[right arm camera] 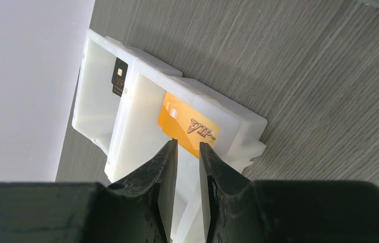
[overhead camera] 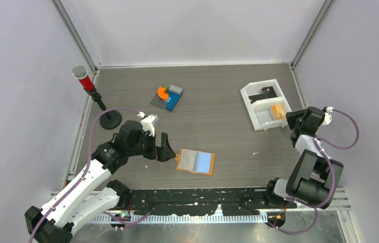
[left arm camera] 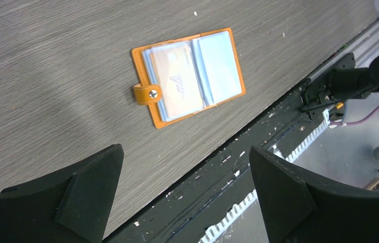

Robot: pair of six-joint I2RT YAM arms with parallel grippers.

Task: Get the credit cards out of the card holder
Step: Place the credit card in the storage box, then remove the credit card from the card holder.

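Note:
The tan-orange card holder [overhead camera: 195,162] lies open on the table near the front edge. In the left wrist view the holder [left arm camera: 187,76] shows pale blue sleeves, a snap tab and a pale beige card [left arm camera: 177,76] in its left sleeve. My left gripper [overhead camera: 169,152] is open wide and empty just left of the holder [left arm camera: 185,149]. My right gripper [overhead camera: 290,120] hovers at the white tray [overhead camera: 258,119], its fingers a narrow gap apart [right arm camera: 187,144] over an orange VIP card [right arm camera: 190,124] lying in the near compartment. A dark card [right arm camera: 119,78] lies in the far compartment.
A small stack of toy bricks [overhead camera: 167,97] sits at the back middle. A red cylinder [overhead camera: 83,80] on a black stand [overhead camera: 110,119] stands at the left. A black rail [overhead camera: 202,202] runs along the table's front edge.

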